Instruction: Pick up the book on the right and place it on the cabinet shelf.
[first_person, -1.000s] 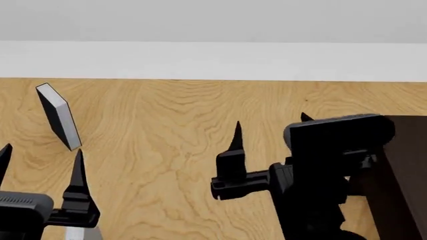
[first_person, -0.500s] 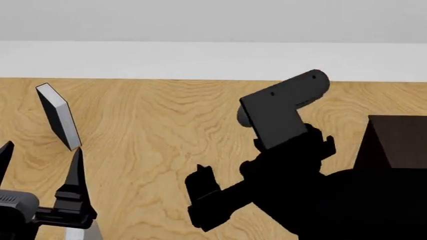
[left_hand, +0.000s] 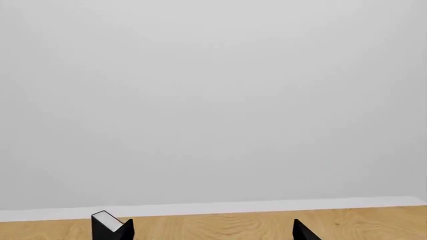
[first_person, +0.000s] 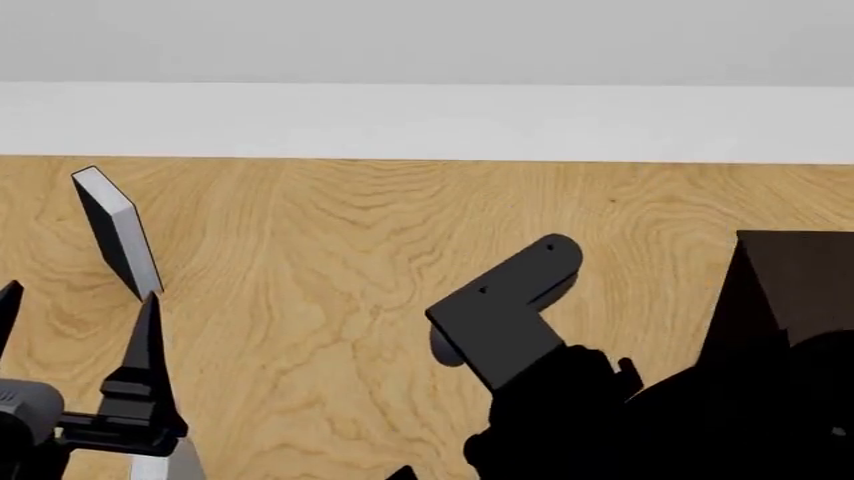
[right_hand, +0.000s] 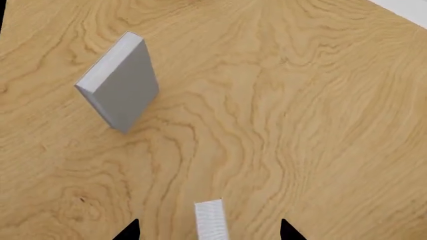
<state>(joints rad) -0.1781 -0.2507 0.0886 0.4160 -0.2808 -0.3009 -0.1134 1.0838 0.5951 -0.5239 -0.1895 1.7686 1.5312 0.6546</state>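
Note:
In the right wrist view a broad light-grey book (right_hand: 123, 90) with white page edges stands tilted on the wooden table. A white strip of page edges (right_hand: 212, 220) lies between the tips of my open right gripper (right_hand: 208, 231), untouched. I cannot tell which of these is the book on the right. The dark brown cabinet (first_person: 801, 275) stands at the head view's right edge, partly behind my right arm (first_person: 507, 315); its shelf is not distinguishable. My left gripper (first_person: 78, 300) (left_hand: 213, 232) is open and empty at the lower left.
A dark-covered book with pale page edges (first_person: 118, 235) (left_hand: 105, 222) leans upright at the far left, beyond the left gripper. A white object (first_person: 167, 465) shows under the left gripper. A white wall (first_person: 427, 120) runs along the table's far edge.
My right arm has swung from pointing up beside the cabinet down towards the lower left, and its fingers have left the head view. The left gripper shifted slightly left. The leaning book has not moved.

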